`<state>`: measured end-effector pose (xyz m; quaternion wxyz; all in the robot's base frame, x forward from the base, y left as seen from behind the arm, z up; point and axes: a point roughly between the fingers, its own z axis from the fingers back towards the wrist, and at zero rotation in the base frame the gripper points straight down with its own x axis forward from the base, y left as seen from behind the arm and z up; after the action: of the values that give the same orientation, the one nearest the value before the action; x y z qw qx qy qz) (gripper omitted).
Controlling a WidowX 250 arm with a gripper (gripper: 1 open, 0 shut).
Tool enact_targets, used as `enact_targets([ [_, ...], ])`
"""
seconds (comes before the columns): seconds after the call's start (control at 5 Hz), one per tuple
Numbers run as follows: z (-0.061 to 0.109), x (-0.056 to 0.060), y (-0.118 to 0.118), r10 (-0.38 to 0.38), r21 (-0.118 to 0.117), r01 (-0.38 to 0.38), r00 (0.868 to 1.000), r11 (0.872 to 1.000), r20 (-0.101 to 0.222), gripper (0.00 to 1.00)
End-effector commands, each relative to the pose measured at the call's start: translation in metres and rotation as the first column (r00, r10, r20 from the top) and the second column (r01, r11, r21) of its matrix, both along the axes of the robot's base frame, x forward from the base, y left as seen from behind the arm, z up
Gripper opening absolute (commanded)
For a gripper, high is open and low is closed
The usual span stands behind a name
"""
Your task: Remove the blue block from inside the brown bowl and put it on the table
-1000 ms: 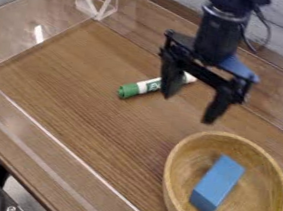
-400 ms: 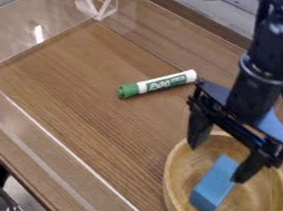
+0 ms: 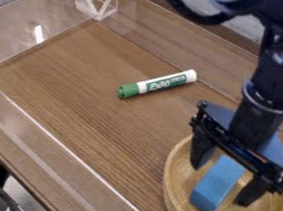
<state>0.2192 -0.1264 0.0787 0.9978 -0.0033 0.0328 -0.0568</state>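
Since the earlier frame, the gripper [image 3: 233, 179] has travelled from above the marker, out over the middle of the table, to the brown bowl [image 3: 182, 207] at the table's near right corner, and it now sits lower. Its 2 black fingers [image 3: 201, 151] are spread wide and point straight down, straddling the upper end of the blue block [image 3: 222, 185]: 1 finger stands to the left of the block and 1 to its right, inside the bowl's rim. The jaws hold nothing, and whether either finger touches the block cannot be told.

The blue block lies inside the brown bowl, its long side running from the near rim toward the far rim. A green-and-white marker [image 3: 156, 84] lies on the table [image 3: 68, 76] near its middle, well apart from the bowl. Low clear acrylic walls [image 3: 37, 15] border the wood-grain table.
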Motion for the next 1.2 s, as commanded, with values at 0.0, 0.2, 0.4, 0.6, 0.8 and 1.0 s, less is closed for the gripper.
enact_targets([
  [0.0, 0.007, 0.002, -0.005, -0.012, -0.018, 0.013, 0.999, 1.0, 0.05, 1.0],
  [0.2, 0.002, 0.001, -0.006, -0.018, -0.013, 0.018, 0.999, 1.0, 0.048, 1.0],
  [0.4, -0.002, 0.0, -0.007, -0.023, -0.011, 0.024, 0.999, 1.0, 0.047, 1.0],
  [0.6, -0.007, 0.0, -0.007, -0.029, -0.01, 0.03, 0.998, 1.0, 0.052, 1.0],
  [0.8, -0.01, 0.001, -0.006, -0.033, -0.008, 0.033, 0.998, 0.999, 0.056, 1.0],
  [1.0, -0.012, 0.002, -0.005, -0.037, -0.005, 0.037, 0.997, 0.999, 0.061, 1.0],
])
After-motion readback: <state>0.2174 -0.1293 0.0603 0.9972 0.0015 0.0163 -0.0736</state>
